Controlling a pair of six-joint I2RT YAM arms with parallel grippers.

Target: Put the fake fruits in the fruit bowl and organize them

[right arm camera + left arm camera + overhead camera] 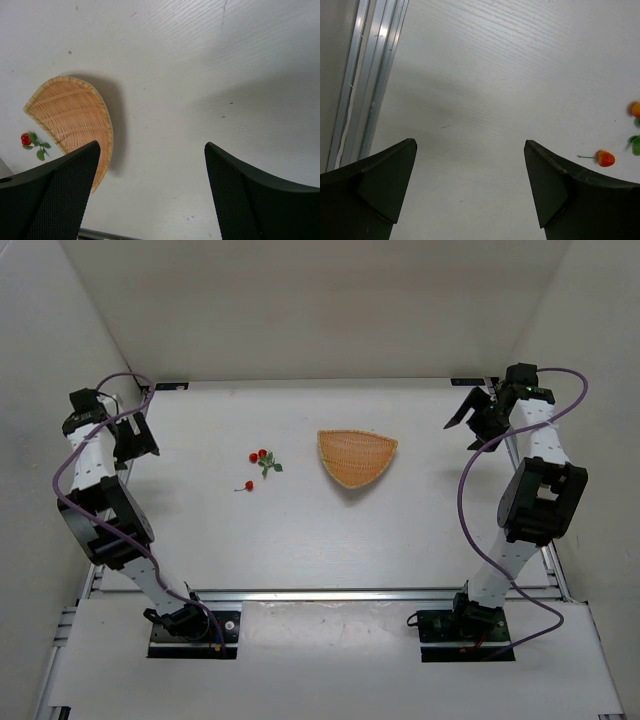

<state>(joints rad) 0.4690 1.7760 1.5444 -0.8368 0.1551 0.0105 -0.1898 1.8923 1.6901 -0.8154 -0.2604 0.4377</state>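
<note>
The wicker basket (357,457) sits near the middle of the worktop (400,530). A leafy cluster of fake cherries (263,458) lies outside it to the left, with a single stemmed cherry (247,486) just beside that (nearer the arms). The left tool (470,145) and right tool (150,145) hang released, jaws spread, near the far corners.

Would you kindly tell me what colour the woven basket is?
The basket is orange-tan, clearest from the right wrist view.
</note>
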